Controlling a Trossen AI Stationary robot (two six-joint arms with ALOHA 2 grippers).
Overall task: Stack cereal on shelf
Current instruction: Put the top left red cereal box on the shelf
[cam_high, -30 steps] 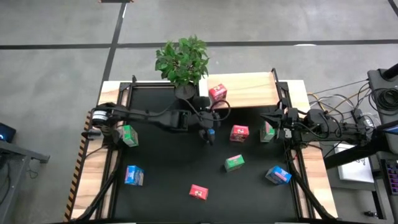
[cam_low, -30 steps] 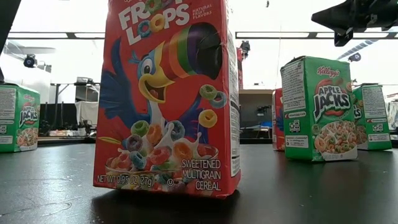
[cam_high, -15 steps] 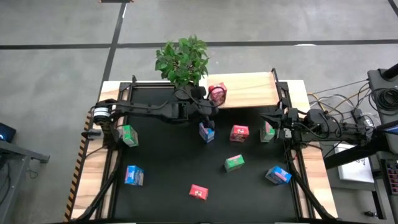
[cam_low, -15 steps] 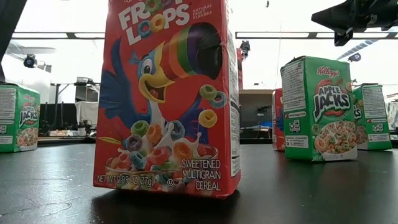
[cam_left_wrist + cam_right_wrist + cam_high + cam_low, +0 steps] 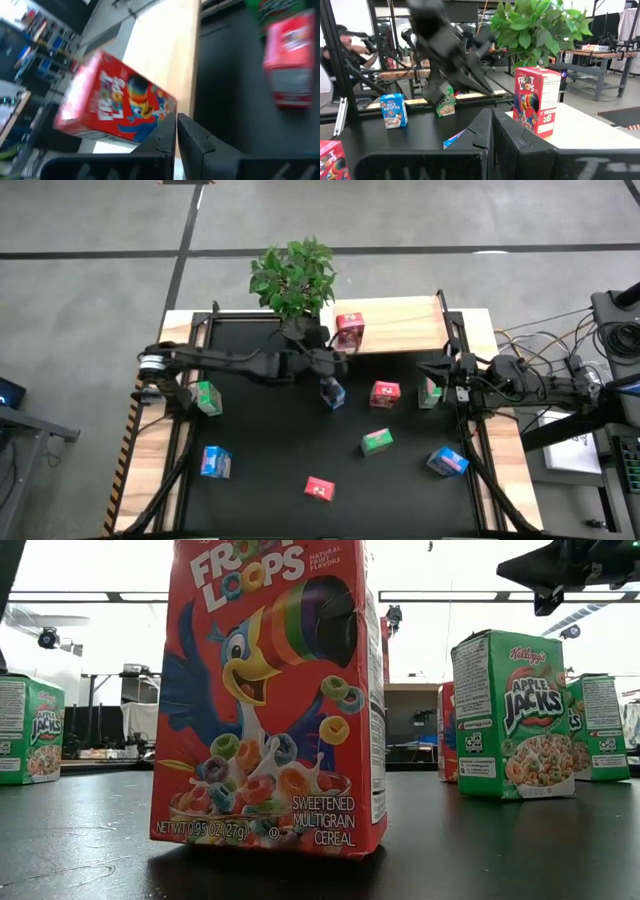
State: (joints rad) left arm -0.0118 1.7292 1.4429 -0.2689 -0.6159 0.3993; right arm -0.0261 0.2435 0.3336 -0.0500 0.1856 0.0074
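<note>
Pink-red cereal box (image 5: 350,329) is standing upright on the pale shelf (image 5: 400,325) beside the plant (image 5: 293,275); blue box (image 5: 333,392) is lying tilted just beside the left gripper (image 5: 333,361), which has pulled back toward the shelf since a second ago, fingers pressed together, holding nothing; right gripper (image 5: 436,369) is waiting at the table's right edge, fingers likewise together.
</note>
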